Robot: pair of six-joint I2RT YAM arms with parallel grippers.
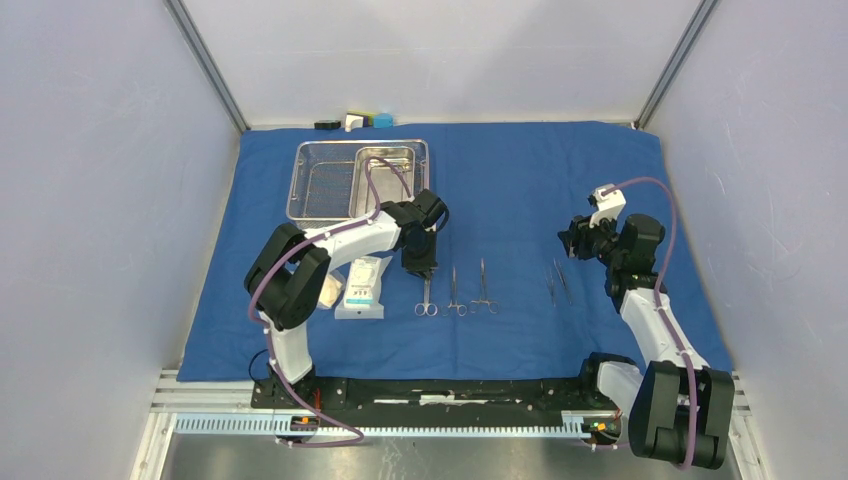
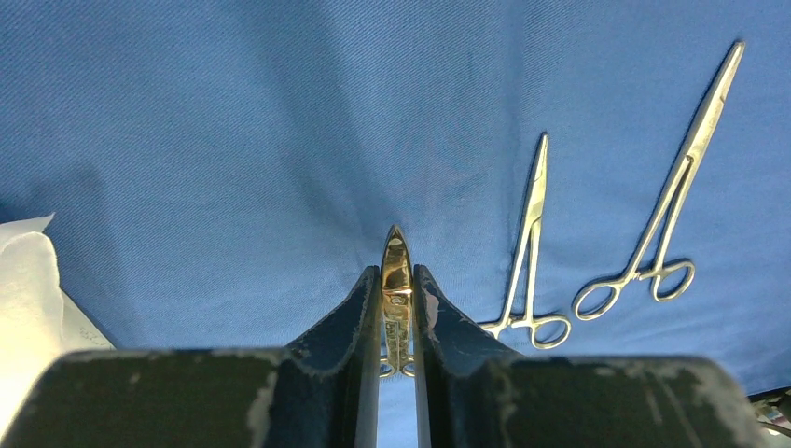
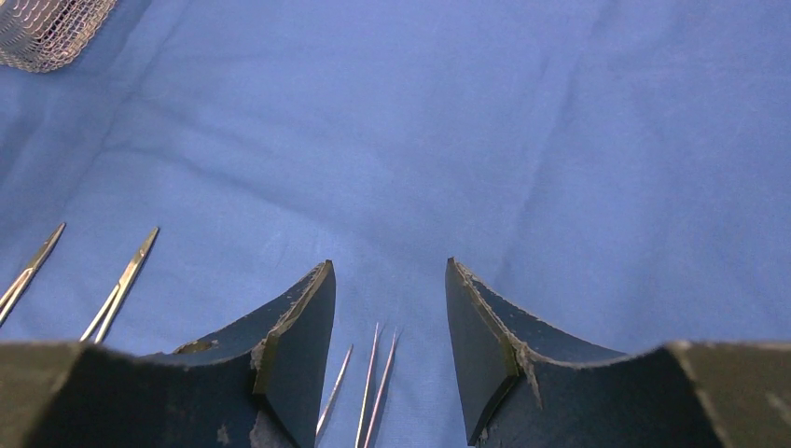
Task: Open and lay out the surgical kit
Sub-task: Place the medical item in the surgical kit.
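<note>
The cloth lies spread open and flat. At its far-left corner stands the basket, with the pan inside its right half. The packets lie at the left, toward the near edge. In the middle, toward the near edge, there is a row: two clamps lie side by side, and just left of them my left gripper is closed narrow on a third instrument, whose rings seem to rest on the cloth. My right gripper hangs above two thin tweezers nearer the right edge, jaws half wide and empty. I judge that the laying-out step is in hand. Next I should open the left jaws and lift straight up, so the instrument is not dragged out of line.
</note>
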